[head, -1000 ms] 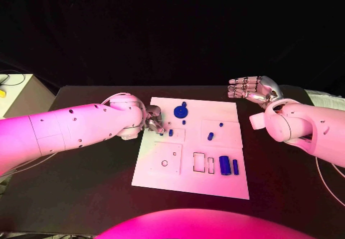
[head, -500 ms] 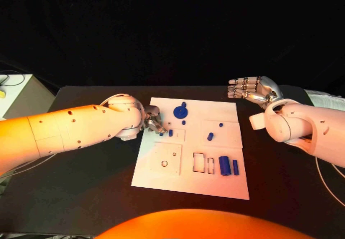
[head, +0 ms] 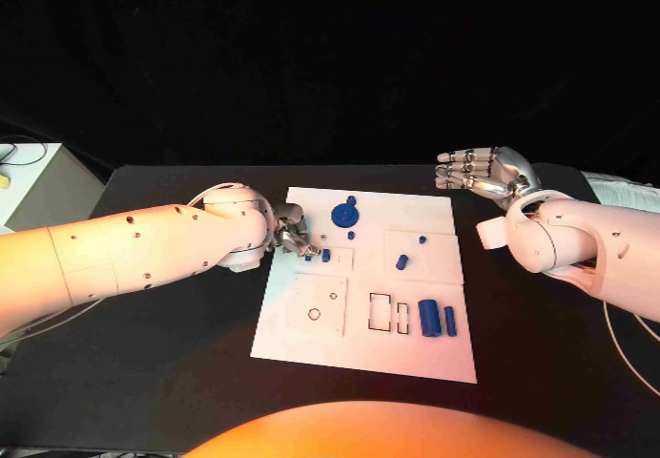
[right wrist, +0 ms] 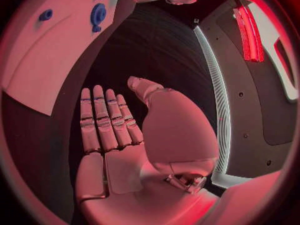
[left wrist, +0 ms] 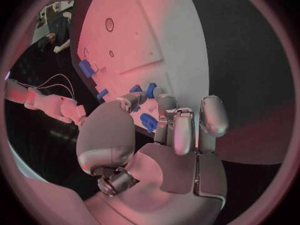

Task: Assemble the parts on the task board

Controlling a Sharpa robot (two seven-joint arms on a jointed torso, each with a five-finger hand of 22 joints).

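The white task board (head: 310, 334) lies in the middle of the table. My left hand (head: 292, 235) is over its left edge, and its thumb and fingers pinch a small blue part (head: 326, 255) at a rectangular outline; the left wrist view shows that part (left wrist: 148, 122) between the thumb and a finger. A blue gear (head: 345, 214) lies at the far end of the board, with small blue pegs (head: 402, 260) near the middle. Two blue cylinders (head: 430, 317) lie at the near right. My right hand (head: 480, 172) is raised beyond the board's far right corner, fingers apart, holding nothing.
The black table (head: 152, 382) surrounds the board. A pale cabinet (head: 34, 176) stands off its left side. The board carries empty rectangular slots (head: 382, 312) and a round hole (head: 314, 313). In the right wrist view the gear (right wrist: 98, 14) shows past the open palm (right wrist: 125, 155).
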